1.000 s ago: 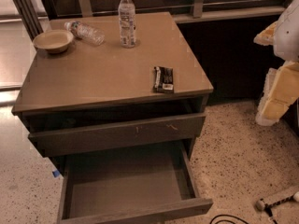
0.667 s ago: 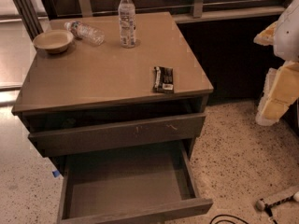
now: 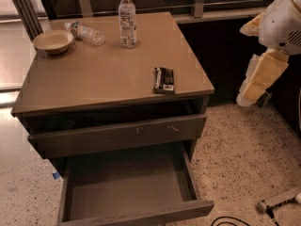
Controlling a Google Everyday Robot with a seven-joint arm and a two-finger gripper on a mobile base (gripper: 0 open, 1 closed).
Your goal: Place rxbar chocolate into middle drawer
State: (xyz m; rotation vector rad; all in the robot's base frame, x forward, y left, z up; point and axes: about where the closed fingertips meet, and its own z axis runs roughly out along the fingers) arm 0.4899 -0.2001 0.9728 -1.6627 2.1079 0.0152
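Observation:
The rxbar chocolate [image 3: 163, 80], a flat black bar with white lettering, lies on the cabinet top [image 3: 103, 74] near its front right corner. The middle drawer [image 3: 131, 185] is pulled wide open below, and its bare floor holds nothing. The drawer above it [image 3: 117, 135], with pale scratches on its front, is pulled out a little. My gripper [image 3: 251, 94] hangs at the right, off the cabinet's right side and higher than its top. It is well apart from the bar and holds nothing that I can see.
An upright water bottle [image 3: 127, 19], a bottle lying on its side [image 3: 87, 32] and a tan bowl [image 3: 53, 41] stand at the back of the cabinet top. A cable [image 3: 230, 220] and a white object [image 3: 277, 202] lie on the speckled floor at the right.

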